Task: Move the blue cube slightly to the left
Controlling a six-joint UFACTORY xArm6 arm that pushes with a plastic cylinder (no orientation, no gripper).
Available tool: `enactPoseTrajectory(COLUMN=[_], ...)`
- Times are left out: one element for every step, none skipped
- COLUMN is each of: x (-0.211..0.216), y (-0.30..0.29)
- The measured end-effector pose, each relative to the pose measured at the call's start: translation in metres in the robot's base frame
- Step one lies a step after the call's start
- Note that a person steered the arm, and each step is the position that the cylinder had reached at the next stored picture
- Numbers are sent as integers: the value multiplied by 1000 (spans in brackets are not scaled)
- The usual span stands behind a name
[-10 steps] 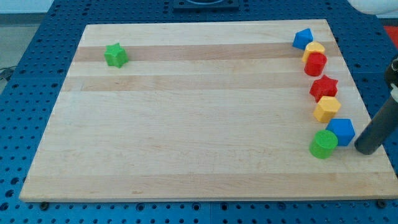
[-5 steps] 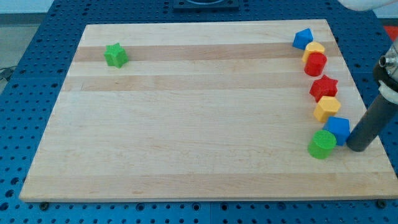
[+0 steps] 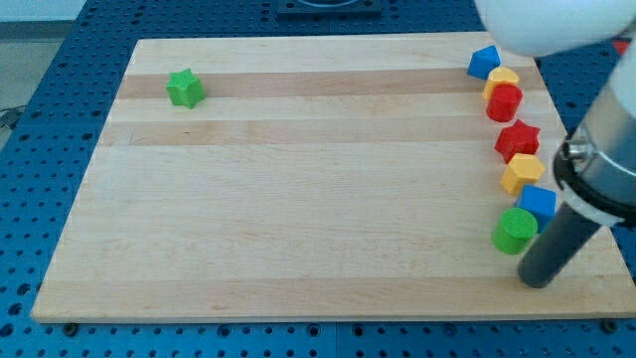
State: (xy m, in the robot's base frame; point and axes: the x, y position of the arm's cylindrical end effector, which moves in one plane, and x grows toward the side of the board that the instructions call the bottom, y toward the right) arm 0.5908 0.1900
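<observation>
While the rod leans in from the view's right, the scene reads as follows.

Board: a pale wooden table top (image 3: 298, 189) lying on a blue perforated base (image 3: 60, 119).
Arm: a white and grey body fills the view's upper right; no gripper is fitted, so there is nothing to open or clench.
My tip: my tip (image 3: 536, 282) rests on the wood just right of and below the green cylinder (image 3: 515, 231), and below the blue cube (image 3: 538, 203).
Blue cube: near the right edge, touching the green cylinder, just below the yellow block (image 3: 521, 173).
Right-hand column: a red star (image 3: 518, 138), a red cylinder (image 3: 504, 102), a second yellow block (image 3: 502, 78) and a blue block (image 3: 483, 62) at the top.
Green star: the green star (image 3: 184, 88) sits alone at upper left.
</observation>
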Motion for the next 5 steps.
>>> enactPoseTrajectory(x=[0,0,-12,-39,-80], y=[-25,-49,-68,-79,-80])
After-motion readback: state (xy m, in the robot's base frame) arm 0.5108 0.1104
